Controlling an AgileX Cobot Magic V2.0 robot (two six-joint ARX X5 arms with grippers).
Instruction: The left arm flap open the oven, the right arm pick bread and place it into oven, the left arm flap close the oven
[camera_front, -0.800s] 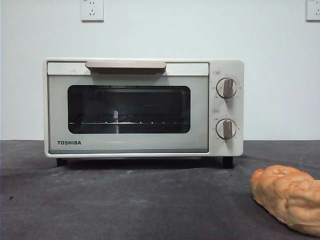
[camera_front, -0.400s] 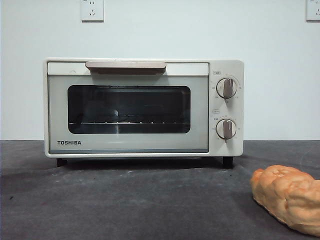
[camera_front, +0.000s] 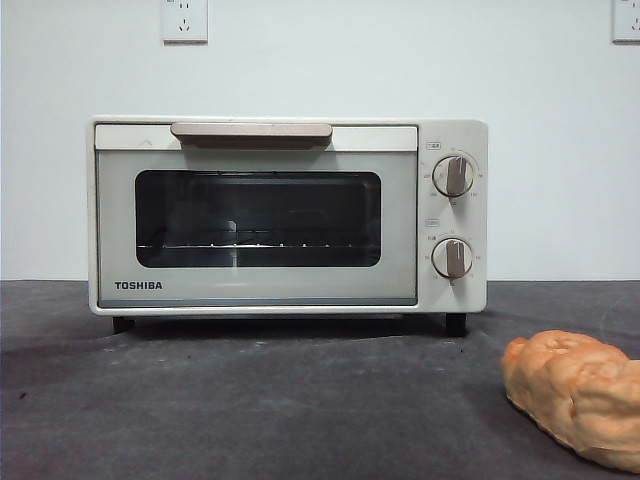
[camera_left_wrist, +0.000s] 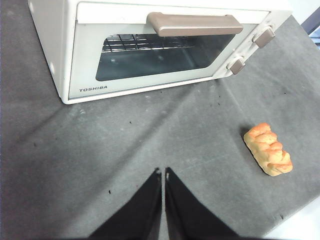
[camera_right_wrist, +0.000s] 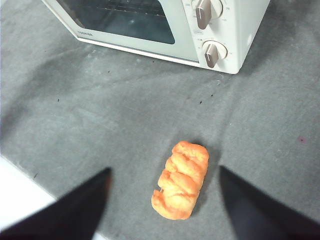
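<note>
The cream-white Toshiba oven (camera_front: 288, 215) stands on the dark mat with its door shut; its beige bar handle (camera_front: 251, 131) runs along the top of the door. It also shows in the left wrist view (camera_left_wrist: 150, 45) and the right wrist view (camera_right_wrist: 165, 25). The golden-orange bread (camera_front: 578, 395) lies on the mat in front of the oven's knob side; it shows too in the left wrist view (camera_left_wrist: 268, 149). My left gripper (camera_left_wrist: 163, 174) is shut and empty, above the mat in front of the oven. My right gripper (camera_right_wrist: 165, 172) is open, above the bread (camera_right_wrist: 181, 179), not touching it.
The oven's two round knobs (camera_front: 453, 176) are on its right side panel. A white wall with two sockets (camera_front: 184, 19) stands behind. The mat's edge (camera_right_wrist: 20, 172) lies near the right gripper.
</note>
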